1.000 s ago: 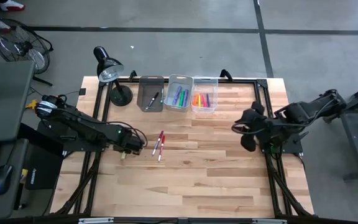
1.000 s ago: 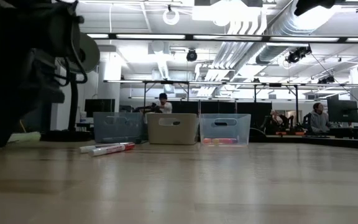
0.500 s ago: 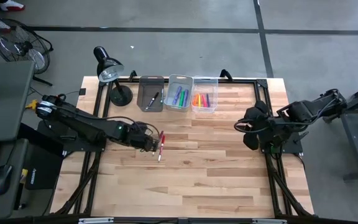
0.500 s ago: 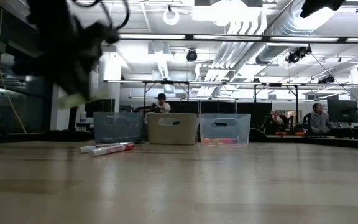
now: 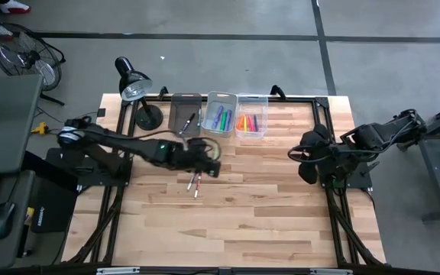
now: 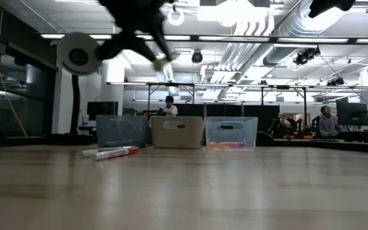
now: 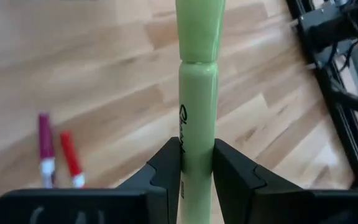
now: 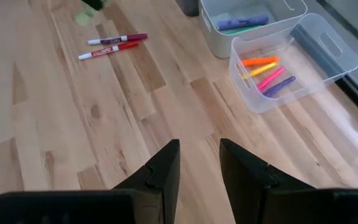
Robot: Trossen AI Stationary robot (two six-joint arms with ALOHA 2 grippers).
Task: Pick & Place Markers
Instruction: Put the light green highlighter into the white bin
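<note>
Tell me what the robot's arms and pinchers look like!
Both arms are dark, nearly black, built from jointed tube sections, with thin black cables looping along them. The left gripper and right gripper each end in two flat, black, wedge-shaped fingers. A small green light glows on the left arm.

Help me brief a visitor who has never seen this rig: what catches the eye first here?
The left gripper holds a lime-green marker above the table's middle, near the three bins at the far edge. Two markers, red and purple, lie together on the wood below it. The right gripper waits empty at the right side.
</note>
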